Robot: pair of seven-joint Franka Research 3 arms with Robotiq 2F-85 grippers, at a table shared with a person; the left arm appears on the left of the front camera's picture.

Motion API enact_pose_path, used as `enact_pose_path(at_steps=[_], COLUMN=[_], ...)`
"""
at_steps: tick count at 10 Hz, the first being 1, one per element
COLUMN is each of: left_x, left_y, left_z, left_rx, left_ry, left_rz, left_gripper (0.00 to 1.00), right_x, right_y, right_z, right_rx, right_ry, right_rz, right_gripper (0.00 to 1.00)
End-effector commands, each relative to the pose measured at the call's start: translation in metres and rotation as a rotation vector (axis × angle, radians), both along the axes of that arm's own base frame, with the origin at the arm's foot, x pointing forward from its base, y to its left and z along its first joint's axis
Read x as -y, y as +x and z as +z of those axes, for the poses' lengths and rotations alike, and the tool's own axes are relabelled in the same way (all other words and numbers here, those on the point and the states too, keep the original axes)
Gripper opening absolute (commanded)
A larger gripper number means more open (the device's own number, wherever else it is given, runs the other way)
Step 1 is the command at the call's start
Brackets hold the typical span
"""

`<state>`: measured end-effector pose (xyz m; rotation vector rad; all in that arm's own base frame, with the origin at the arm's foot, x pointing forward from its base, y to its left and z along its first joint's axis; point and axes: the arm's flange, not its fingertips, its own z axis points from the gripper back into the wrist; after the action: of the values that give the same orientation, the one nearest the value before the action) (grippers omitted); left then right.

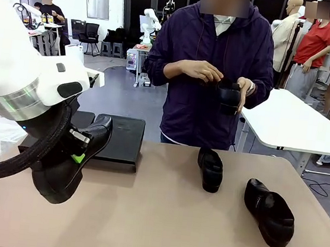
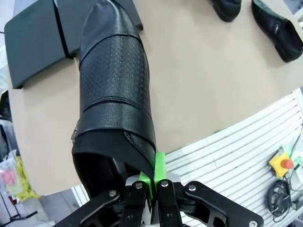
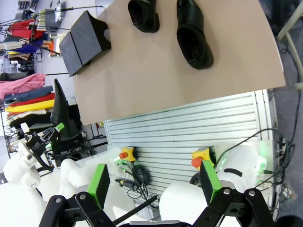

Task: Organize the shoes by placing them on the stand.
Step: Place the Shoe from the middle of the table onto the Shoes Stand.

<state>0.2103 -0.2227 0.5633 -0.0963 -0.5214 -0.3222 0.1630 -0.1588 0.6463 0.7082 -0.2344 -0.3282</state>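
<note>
Black glossy shoe (image 2: pixel 116 90) hangs above the table (image 1: pixel 160 218), toe toward the stand (image 1: pixel 125 134), with the left gripper (image 2: pixel 154 177) clamped on its heel rim. Right of the stand lie a second shoe (image 1: pixel 210 169) and a third shoe (image 1: pixel 269 213). Beyond, a person's hands (image 1: pixel 202 71) hold a fourth shoe (image 1: pixel 228 98). The right gripper (image 3: pixel 154 182) is spread apart, empty.

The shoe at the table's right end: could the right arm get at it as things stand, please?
Probably yes. The right gripper is open and empty, and that shoe lies alone on the bare table, apart from the middle shoe; the person's hands are up off it.
</note>
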Motion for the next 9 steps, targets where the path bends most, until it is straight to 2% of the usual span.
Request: enact_pose_path(at_steps=[1,3,4,5,6,7,9], left_x=[0.0,-0.015,-0.031,-0.054,-0.088,-0.125,-0.182], left_y=[0.0,0.029,0.052,0.085,0.127,0.163,0.202], left_z=[0.0,0.007,0.012,0.013,0.004,-0.012,-0.04], left_rx=[0.0,0.012,0.03,0.052,0.106,0.135,0.161], left_ry=[0.0,-0.008,-0.004,-0.021,0.018,0.025,0.089], left_rz=[0.0,0.129,0.13,0.197,0.2,0.295,0.262], left_gripper=[0.0,0.0,0.0,0.0,0.0,0.0,0.0], right_x=[-0.001,-0.001,-0.001,-0.001,-0.001,-0.001,-0.001], right_y=[0.0,0.0,0.0,0.0,0.0,0.0,0.0], right_z=[0.001,0.001,0.001,0.001,0.001,0.001,0.001], right_rx=[0.02,0.02,0.02,0.02,0.02,0.02,0.02], right_ry=[0.014,0.014,0.014,0.014,0.014,0.014,0.014], right_rz=[0.011,0.011,0.011,0.011,0.011,0.011,0.011], right_gripper=[1.0,1.0,1.0,1.0,1.0,1.0,1.0])
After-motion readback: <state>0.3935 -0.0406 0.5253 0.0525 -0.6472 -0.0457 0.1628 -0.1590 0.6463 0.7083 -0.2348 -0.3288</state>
